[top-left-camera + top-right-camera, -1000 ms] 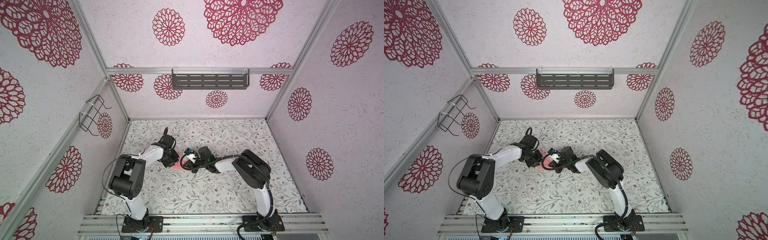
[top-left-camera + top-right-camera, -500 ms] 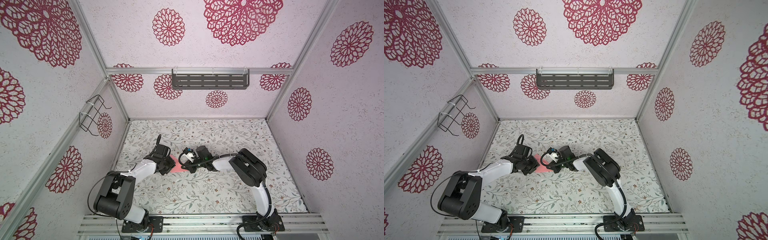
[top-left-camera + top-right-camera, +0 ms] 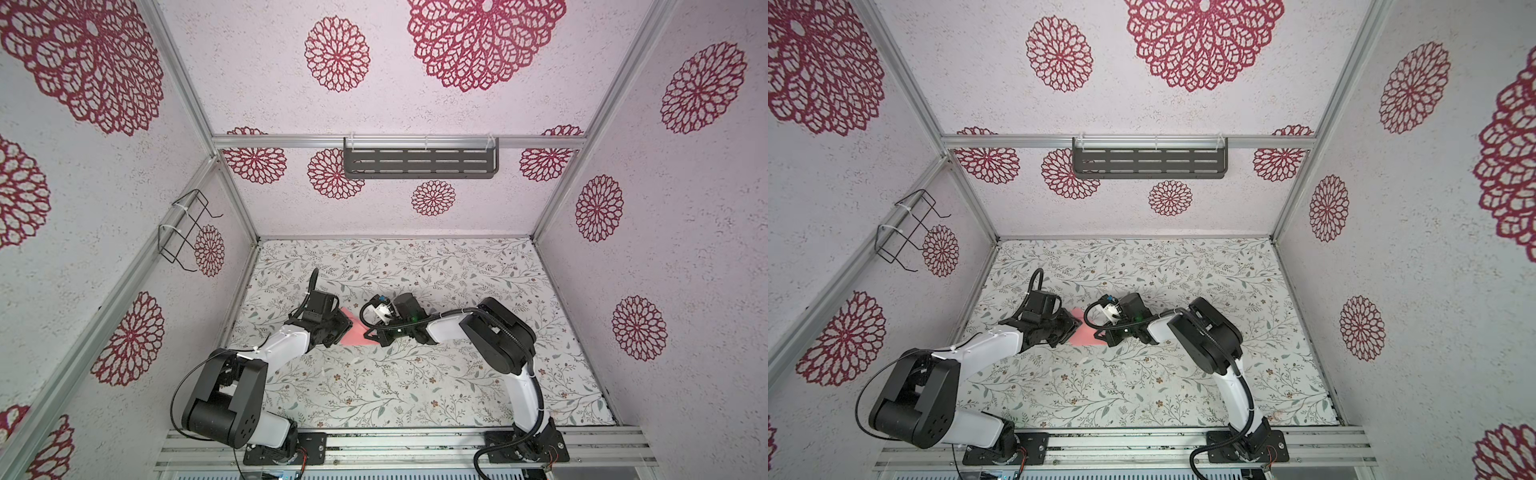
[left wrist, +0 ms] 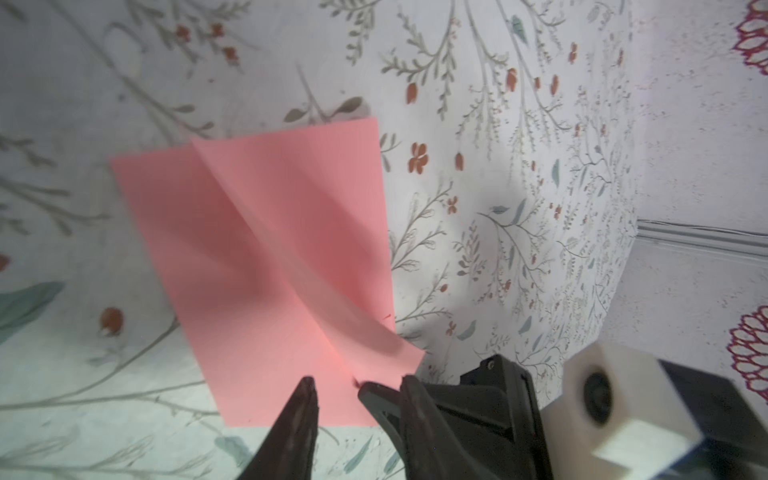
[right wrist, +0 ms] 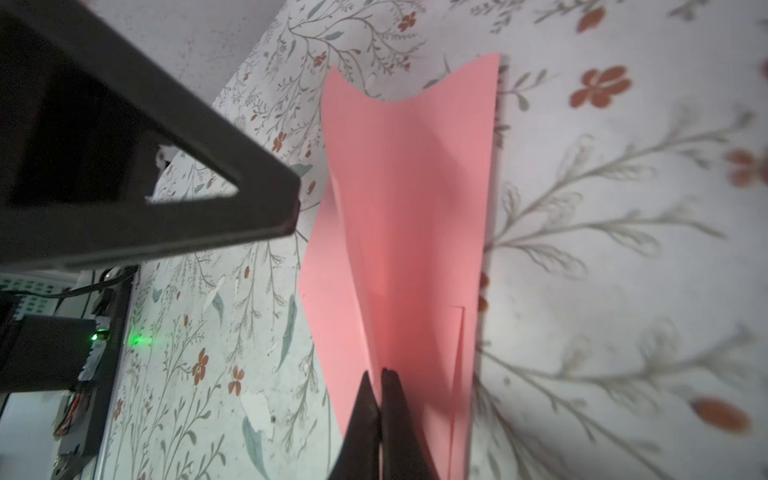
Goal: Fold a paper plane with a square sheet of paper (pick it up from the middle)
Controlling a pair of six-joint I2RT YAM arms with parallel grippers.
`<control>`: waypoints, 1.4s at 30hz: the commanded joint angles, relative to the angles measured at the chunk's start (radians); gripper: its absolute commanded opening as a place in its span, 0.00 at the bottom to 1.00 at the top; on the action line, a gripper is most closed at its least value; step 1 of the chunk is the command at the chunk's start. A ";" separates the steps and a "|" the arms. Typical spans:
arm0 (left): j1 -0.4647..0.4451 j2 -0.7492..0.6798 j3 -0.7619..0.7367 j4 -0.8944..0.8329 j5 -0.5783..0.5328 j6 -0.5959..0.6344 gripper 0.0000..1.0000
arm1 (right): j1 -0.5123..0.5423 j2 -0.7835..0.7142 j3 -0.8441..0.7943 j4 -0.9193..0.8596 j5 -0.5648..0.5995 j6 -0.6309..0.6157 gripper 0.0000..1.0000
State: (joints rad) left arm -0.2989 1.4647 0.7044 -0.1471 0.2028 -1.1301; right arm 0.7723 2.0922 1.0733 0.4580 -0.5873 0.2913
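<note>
The square sheet of paper (image 4: 266, 266), salmon-pink and creased, lies on the floral mat (image 3: 415, 374), left of the mat's middle, with one ridge lifted off the mat. The right gripper (image 5: 377, 384) is pinched closed on that lifted ridge at the sheet's edge. The left gripper (image 4: 358, 386) hangs low over the mat at the same edge, jaws parted, gripping nothing.

Paper (image 3: 355, 333) lies on the table (image 3: 415, 386) (mid-left) between left hand (image 4: 358, 380) and right hand (image 5: 377, 374).
</note>
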 commanded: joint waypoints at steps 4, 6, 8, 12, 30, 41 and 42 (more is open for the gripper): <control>-0.024 -0.002 0.050 0.076 0.036 0.025 0.38 | -0.049 -0.224 -0.199 0.031 0.258 0.082 0.03; -0.039 0.023 0.068 0.104 0.058 0.029 0.38 | -0.061 -0.286 -0.253 0.046 0.331 0.099 0.03; -0.057 0.051 0.090 0.123 0.076 0.032 0.38 | -0.069 -0.337 -0.302 0.063 0.399 0.117 0.03; -0.095 0.131 0.136 0.177 0.134 0.034 0.38 | -0.071 -0.380 -0.344 0.081 0.439 0.149 0.04; -0.146 0.286 0.165 0.180 0.190 0.013 0.35 | -0.093 -0.189 -0.305 0.222 0.131 0.318 0.05; -0.146 0.359 0.242 0.092 0.213 0.044 0.34 | -0.137 -0.175 -0.348 0.342 0.071 0.401 0.09; -0.147 0.366 0.255 0.068 0.211 0.054 0.34 | -0.139 -0.171 -0.348 0.349 0.067 0.408 0.09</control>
State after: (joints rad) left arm -0.4446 1.8084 0.9272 -0.0166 0.4110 -1.1027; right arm 0.6422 1.9114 0.7284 0.7361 -0.4831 0.6613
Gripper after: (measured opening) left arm 0.341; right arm 0.086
